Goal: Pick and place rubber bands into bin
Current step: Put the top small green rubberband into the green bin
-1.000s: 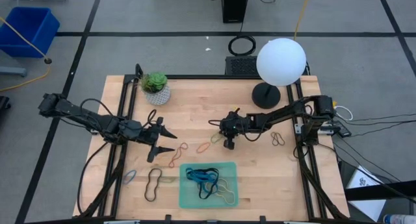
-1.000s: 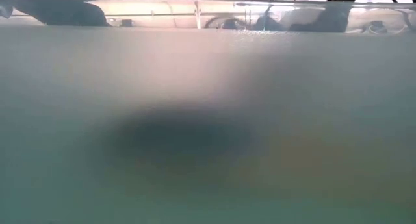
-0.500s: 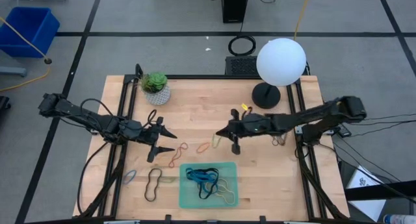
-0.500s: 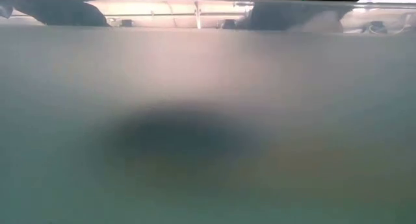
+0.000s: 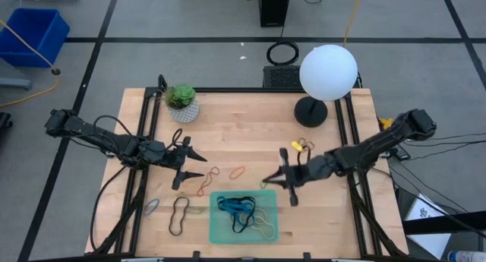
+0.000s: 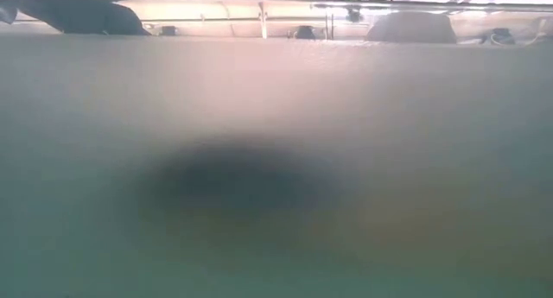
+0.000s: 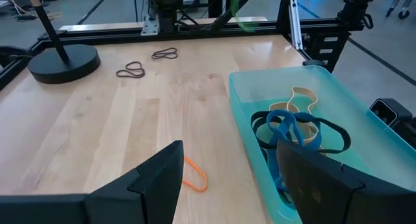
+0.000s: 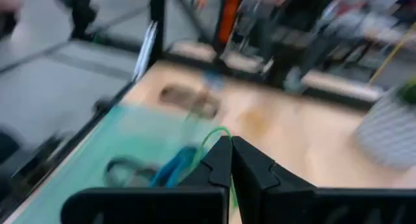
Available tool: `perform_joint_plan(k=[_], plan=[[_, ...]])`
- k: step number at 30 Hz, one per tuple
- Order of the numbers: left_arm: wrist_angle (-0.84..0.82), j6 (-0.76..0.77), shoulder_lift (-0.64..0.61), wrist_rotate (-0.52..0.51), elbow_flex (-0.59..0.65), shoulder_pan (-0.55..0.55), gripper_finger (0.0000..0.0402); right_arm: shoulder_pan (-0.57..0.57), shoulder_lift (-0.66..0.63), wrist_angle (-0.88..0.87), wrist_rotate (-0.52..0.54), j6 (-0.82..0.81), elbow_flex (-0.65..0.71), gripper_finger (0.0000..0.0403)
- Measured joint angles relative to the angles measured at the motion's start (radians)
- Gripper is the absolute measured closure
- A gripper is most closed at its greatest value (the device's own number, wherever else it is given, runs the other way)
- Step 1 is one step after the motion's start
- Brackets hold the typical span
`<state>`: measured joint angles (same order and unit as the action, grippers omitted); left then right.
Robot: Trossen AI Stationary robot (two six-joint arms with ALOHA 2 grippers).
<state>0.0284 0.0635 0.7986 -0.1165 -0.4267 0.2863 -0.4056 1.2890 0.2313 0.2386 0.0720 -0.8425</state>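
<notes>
Your right pincer (image 5: 278, 180) is pinching a green rubber band (image 8: 209, 141) between closed tips, hanging beside the bin (image 5: 267, 195). Left pincer (image 5: 191, 165) is waiting spread over the counter (image 5: 235, 133).

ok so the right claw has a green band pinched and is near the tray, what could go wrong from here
The right claw grips the green rubber band only by a thin edge, so it might slip out before release. In the high view the claw sits at the green bin's upper right corner, so an early drop could land on the table. The floppy band may also cling to a finger.
</notes>
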Motion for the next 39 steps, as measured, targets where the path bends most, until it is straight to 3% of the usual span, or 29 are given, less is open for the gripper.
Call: perform_joint_plan(k=[8, 21, 32, 39], plan=[[0.000, 0.005, 0.000, 0.000, 0.000, 0.000, 0.0146, -0.086, 0.153, -0.014, 0.006, -0.182, 0.000, 0.0403], [-0.003, 0.050, 0.000, 0.001, 0.000, 0.000, 0.0146, -0.079, 0.393, 0.004, -0.009, -0.300, 0.000, 0.0403], [-0.002, 0.087, 0.000, 0.002, 0.000, 0.000, 0.0146, -0.079, 0.419, 0.000, -0.087, -0.295, 0.000, 0.0402], [-0.002, 0.103, 0.000, 0.012, 0.000, 0.000, 0.0146, -0.079, 0.415, 0.001, -0.085, -0.278, 0.000, 0.0369]])
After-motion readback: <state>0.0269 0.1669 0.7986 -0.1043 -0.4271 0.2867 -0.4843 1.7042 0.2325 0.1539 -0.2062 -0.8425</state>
